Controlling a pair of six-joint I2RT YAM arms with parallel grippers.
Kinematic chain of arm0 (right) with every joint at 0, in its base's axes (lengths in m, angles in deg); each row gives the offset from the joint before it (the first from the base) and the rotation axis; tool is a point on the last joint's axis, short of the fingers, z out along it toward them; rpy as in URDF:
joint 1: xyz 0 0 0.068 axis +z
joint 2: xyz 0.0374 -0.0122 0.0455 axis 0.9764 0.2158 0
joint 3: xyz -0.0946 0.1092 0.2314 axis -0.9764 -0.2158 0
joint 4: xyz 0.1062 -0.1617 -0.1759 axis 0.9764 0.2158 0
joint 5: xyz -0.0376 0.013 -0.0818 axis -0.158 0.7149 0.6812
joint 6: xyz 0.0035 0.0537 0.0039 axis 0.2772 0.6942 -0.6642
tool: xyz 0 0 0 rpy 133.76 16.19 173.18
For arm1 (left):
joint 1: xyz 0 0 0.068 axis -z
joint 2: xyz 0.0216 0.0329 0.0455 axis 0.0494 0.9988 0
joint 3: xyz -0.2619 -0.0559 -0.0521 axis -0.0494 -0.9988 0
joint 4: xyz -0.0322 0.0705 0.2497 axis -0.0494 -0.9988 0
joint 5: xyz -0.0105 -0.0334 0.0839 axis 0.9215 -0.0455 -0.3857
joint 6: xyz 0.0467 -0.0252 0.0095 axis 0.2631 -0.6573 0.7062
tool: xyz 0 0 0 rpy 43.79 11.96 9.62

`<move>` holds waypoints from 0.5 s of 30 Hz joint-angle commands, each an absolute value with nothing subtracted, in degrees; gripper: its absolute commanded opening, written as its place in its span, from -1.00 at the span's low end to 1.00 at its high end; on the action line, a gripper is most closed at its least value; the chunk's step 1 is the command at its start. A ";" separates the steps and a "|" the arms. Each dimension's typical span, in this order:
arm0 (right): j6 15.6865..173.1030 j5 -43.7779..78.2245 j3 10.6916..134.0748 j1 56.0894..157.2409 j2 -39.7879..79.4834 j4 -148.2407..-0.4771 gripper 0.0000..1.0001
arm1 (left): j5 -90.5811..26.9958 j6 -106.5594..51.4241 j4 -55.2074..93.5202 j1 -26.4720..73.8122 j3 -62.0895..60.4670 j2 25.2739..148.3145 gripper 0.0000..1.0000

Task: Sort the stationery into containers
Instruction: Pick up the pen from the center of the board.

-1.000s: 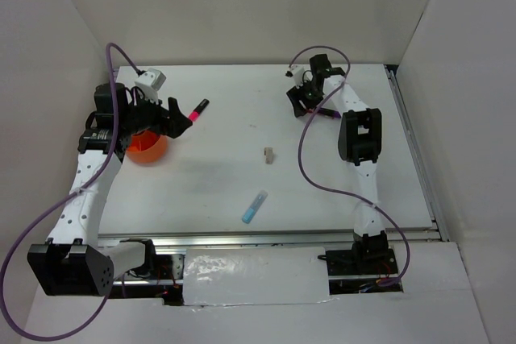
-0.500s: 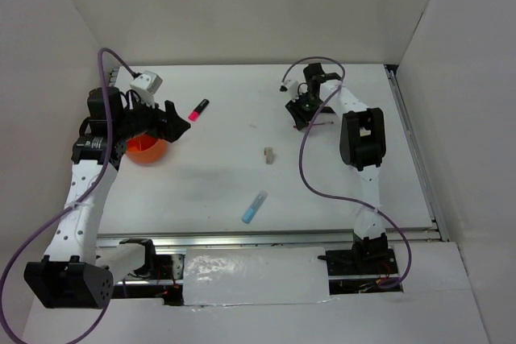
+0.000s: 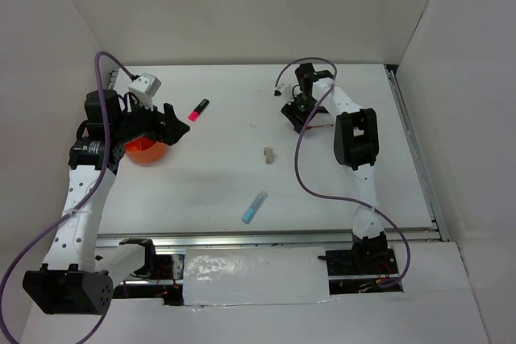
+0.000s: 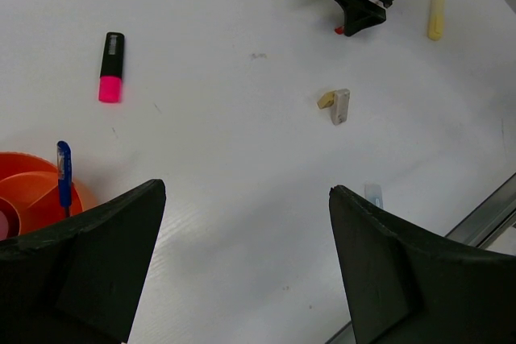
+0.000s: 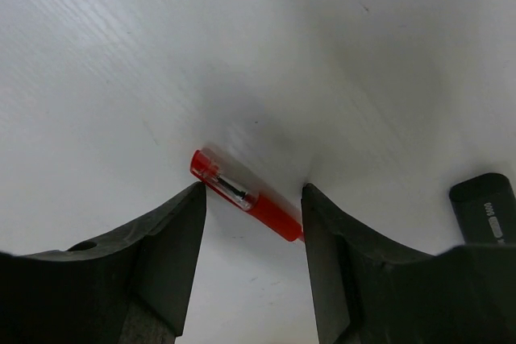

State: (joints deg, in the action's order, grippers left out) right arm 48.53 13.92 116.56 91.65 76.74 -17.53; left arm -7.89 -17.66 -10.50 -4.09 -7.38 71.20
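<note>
Plainly the step in hand is picking up the thin red plastic pen (image 5: 246, 196), which lies flat on the white bench (image 3: 210, 175) toward the far edge, right of its middle. The right jaws stand released, one on either side of the pen and low over it, not yet pinching. Next they should sink a little and clench across the slim barrel, which lies slantwise between them, so a squared-up bite matters. The pen then belongs in the small round translucent orange plastic cup (image 4: 36, 165) near the left edge, where a thin blue pen (image 4: 63, 171) already stands. The left jaws hang released and empty by that cup and may need to clear off. A pink highlighter with black cap (image 4: 110, 68), a tiny beige block (image 4: 337, 105), a pale yellow highlighter (image 4: 435, 16) and a light blue highlighter (image 3: 255, 207) lie loose on the bench
</note>
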 commanded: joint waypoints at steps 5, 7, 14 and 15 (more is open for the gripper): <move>45.84 18.62 121.47 93.70 79.39 -11.06 0.18 | -6.22 -17.31 -9.58 -4.24 -7.41 71.77 0.89; 45.31 20.37 121.03 94.24 79.04 -10.88 0.19 | -5.69 -17.13 -9.58 -4.32 -7.50 72.12 0.89; 43.02 24.33 121.20 94.59 78.51 -9.30 0.19 | -5.25 -17.48 -9.05 -4.32 -8.03 71.95 0.89; 42.85 24.68 121.12 94.42 78.34 -9.30 0.19 | -5.34 -17.40 -8.96 -4.24 -8.12 71.86 0.89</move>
State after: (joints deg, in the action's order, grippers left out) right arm 44.77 21.79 120.10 94.66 78.68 -11.91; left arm -6.93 -17.70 -10.41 -4.09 -7.70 72.07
